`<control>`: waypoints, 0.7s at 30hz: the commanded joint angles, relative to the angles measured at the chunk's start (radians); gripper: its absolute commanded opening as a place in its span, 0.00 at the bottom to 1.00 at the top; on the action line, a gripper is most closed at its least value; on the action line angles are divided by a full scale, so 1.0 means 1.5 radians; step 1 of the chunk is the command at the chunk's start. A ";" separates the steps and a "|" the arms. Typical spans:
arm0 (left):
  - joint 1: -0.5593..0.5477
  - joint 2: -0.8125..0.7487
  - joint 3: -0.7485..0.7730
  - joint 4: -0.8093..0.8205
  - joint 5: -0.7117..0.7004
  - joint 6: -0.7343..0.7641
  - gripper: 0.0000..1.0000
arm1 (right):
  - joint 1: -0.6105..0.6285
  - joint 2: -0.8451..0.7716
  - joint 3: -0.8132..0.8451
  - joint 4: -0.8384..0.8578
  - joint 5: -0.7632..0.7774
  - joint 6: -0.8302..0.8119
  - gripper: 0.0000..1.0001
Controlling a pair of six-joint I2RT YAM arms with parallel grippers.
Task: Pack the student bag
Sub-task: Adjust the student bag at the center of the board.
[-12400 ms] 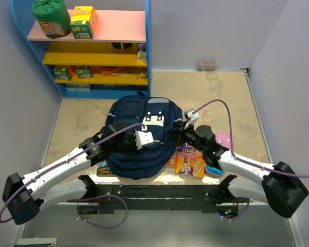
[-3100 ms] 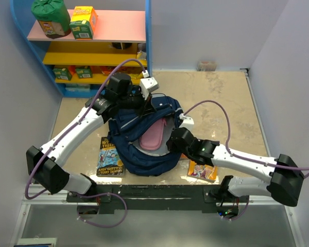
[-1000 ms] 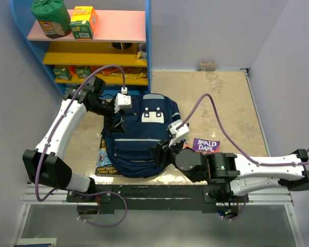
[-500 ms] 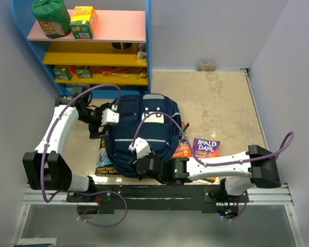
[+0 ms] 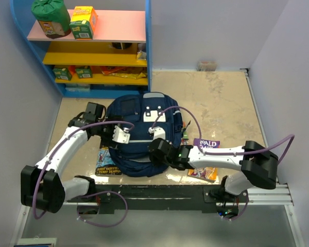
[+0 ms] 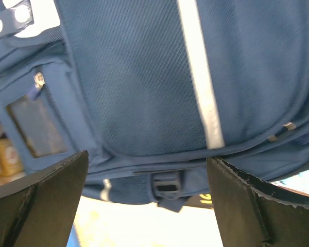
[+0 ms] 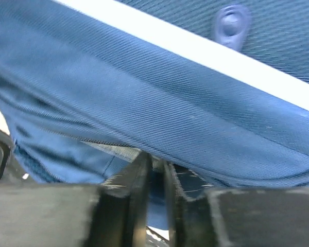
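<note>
The student bag (image 5: 139, 121) lies flat in the middle of the table, navy blue with a white patch (image 5: 153, 117) near its top. My left gripper (image 5: 119, 136) hovers over its left side, open wide. In the left wrist view its fingers (image 6: 41, 203) frame the bag's light stripe (image 6: 201, 77) and a side buckle (image 6: 167, 184). My right gripper (image 5: 157, 150) sits on the bag's lower right part. In the right wrist view that gripper (image 7: 157, 164) is nearly closed, pinching a fold of the bag's fabric (image 7: 170, 118) at its tips.
A book (image 5: 104, 160) pokes out from under the bag's lower left. A purple Roald Dahl book (image 5: 208, 144) and an orange book (image 5: 203, 173) lie to the right under my right arm. A blue shelf unit (image 5: 92, 51) with boxes stands at the back left.
My right gripper swung from the bag's near left edge to its lower right part and narrowed onto the fabric. My left gripper moved from beside the bag onto its left side, staying open.
</note>
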 commanded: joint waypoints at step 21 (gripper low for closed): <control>-0.111 -0.024 -0.067 0.103 0.102 -0.037 0.90 | -0.106 -0.196 0.008 -0.105 0.169 -0.059 0.05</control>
